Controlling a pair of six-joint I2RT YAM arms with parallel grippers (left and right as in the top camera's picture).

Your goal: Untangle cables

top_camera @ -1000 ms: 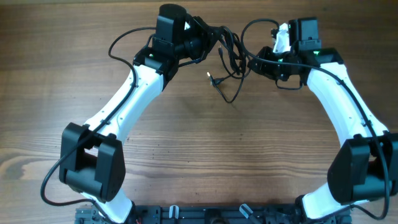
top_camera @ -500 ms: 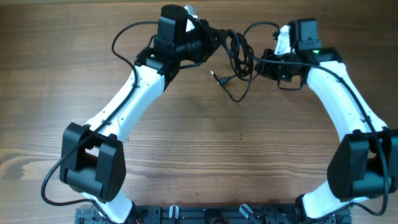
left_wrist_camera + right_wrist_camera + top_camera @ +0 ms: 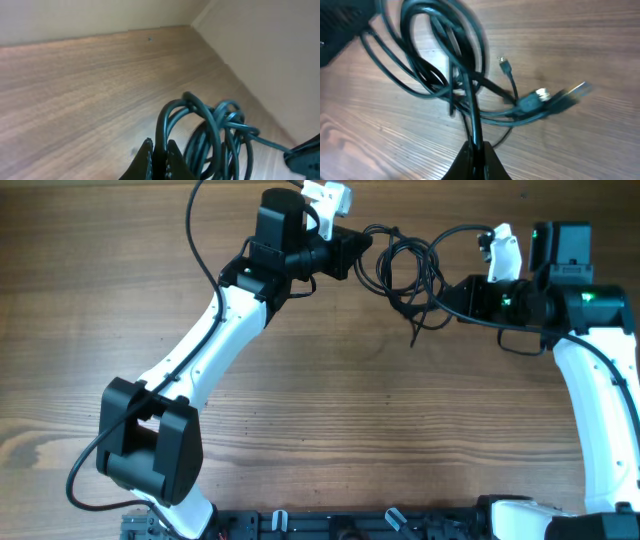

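Pull-apart step — left hand [image 3: 358, 248] and right hand [image 3: 447, 295] are each clenching the cables [image 3: 405, 268]; spreading wider should loosen the clump.

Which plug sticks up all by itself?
The tiny plug on its thin cord, above the others. The silver-tipped plug and the flat plug sit side by side, lower right, and look fatter.

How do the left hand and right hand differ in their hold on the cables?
The left hand pinches a curved loop on the clump's left side; the right hand pinches a single strand on its right side. Plug ends show in the right wrist view, none in the left. Both are shut on the cables.
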